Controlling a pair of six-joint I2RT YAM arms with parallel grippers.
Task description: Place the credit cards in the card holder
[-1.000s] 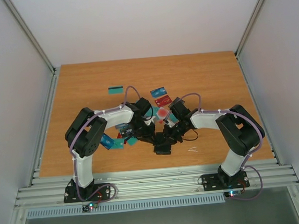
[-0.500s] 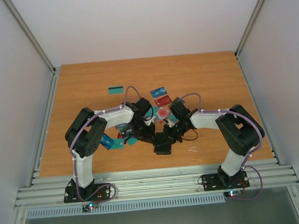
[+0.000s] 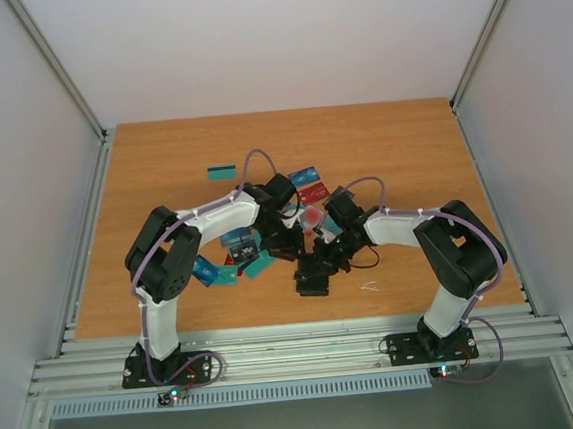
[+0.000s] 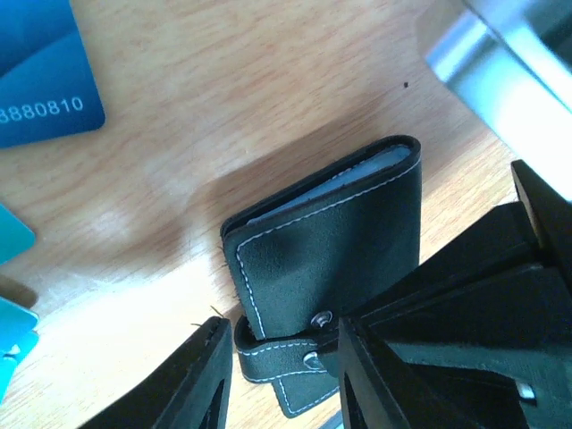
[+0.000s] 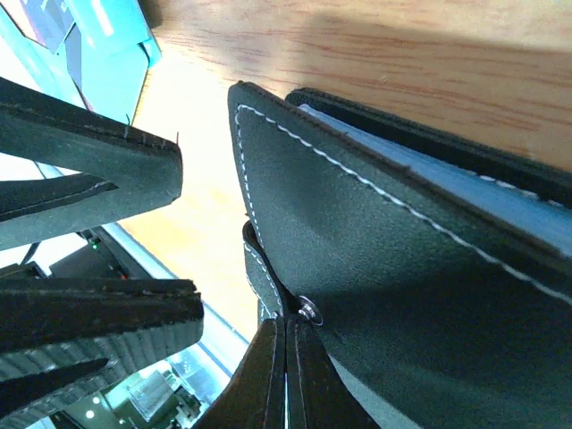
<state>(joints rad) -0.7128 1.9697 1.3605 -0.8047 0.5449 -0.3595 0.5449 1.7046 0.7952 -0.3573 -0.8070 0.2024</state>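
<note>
the closed card holder (image 4: 331,259) lies on the surface (image 4: 223,89) beside loose credit cards (image 4: 40,80), its snap strap (image 4: 268,350) pinched in the fully closed right claw (image 5: 286,357), apparently to pull it open, while the left claw (image 4: 280,382) hangs parted astride that strap, gripping nothing.

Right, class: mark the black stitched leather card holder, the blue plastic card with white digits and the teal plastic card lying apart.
black stitched leather card holder (image 4: 340,237), left wrist view, its front cover.
blue plastic card with white digits (image 4: 40,63), left wrist view, face above the digits.
teal plastic card lying apart (image 3: 221,170), top view, its centre.
</note>
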